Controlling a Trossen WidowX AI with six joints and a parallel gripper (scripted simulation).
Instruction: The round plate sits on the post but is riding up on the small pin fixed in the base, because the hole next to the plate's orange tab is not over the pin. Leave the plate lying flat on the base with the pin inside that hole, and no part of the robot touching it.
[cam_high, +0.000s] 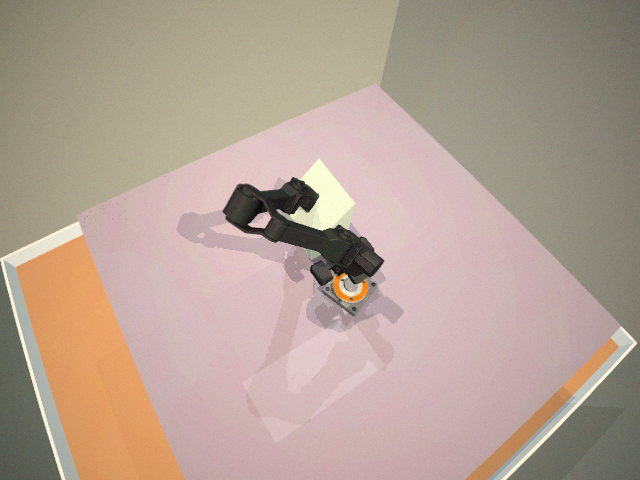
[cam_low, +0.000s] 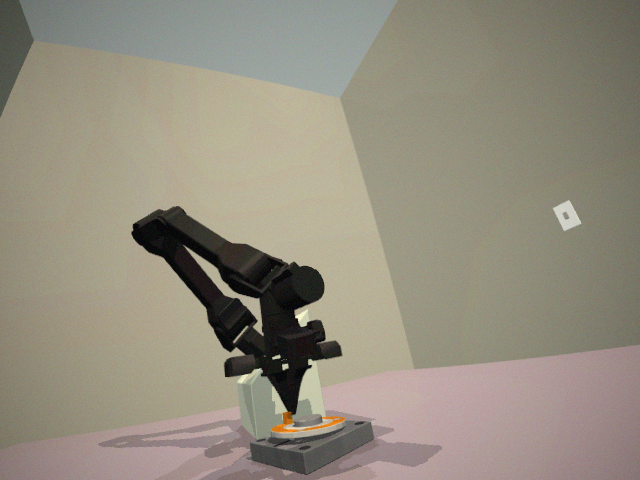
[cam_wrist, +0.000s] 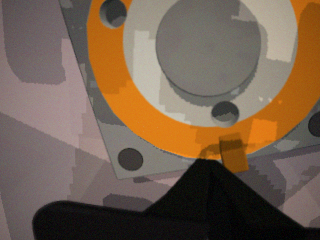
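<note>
- Lettering or labels: none can be read on the plate, the base or the arm.
- Gripper is pointing straight down, its jaws pressed together into one dark point with nothing between them.
- That point sits right at the orange tab, at the plate's rim; from the wrist view tip and tab meet, though whether they actually touch I cannot tell.
- Just beyond the tab from the tip is a hole in the plate's pale inner ring, dark inside.
- Further out from the tip, the grey post fills the plate's centre.
- Plate lies on the square grey base directly below the gripper; from the exterior view its side away from the tip looks a touch higher.
- Pin is not something I can pick out.
- Arm pose: upper link climbs from the pale block to a high elbow, forearm slopes down and forward, wrist bent so the tool hangs vertical over the plate's near edge.
- Base corners show dark bolt holes beside the tip.
</note>
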